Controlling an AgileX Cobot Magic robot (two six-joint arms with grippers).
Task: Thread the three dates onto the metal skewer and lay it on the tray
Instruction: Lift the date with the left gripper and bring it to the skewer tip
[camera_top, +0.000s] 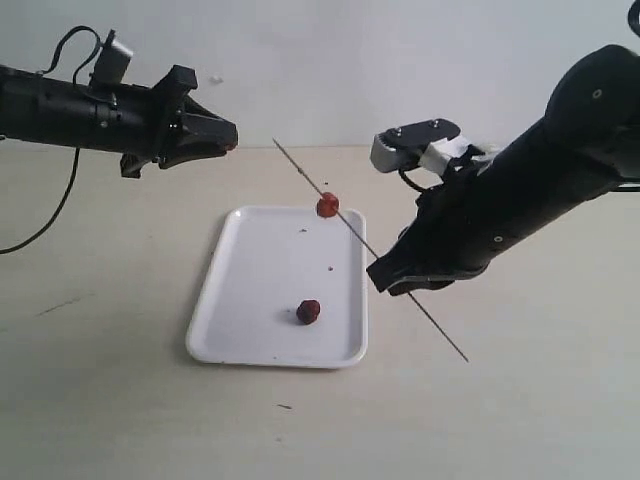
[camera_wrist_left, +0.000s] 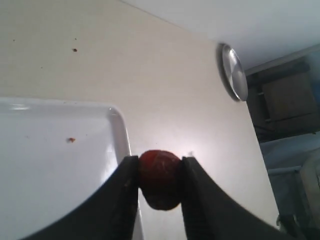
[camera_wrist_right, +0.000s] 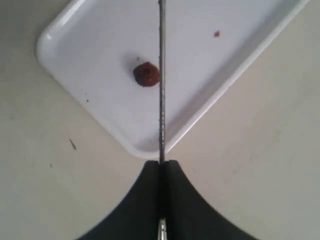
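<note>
My right gripper is shut on the thin metal skewer, held slanted above the white tray's right side. One dark red date is threaded on the skewer's upper part. A second date lies loose on the tray. High at the left of the exterior view, my left gripper is shut on a third date, clamped between both fingers, apart from the skewer's tip.
A round metal disc lies on the table at its edge. Small dark crumbs dot the tray, and bare tabletop surrounds it.
</note>
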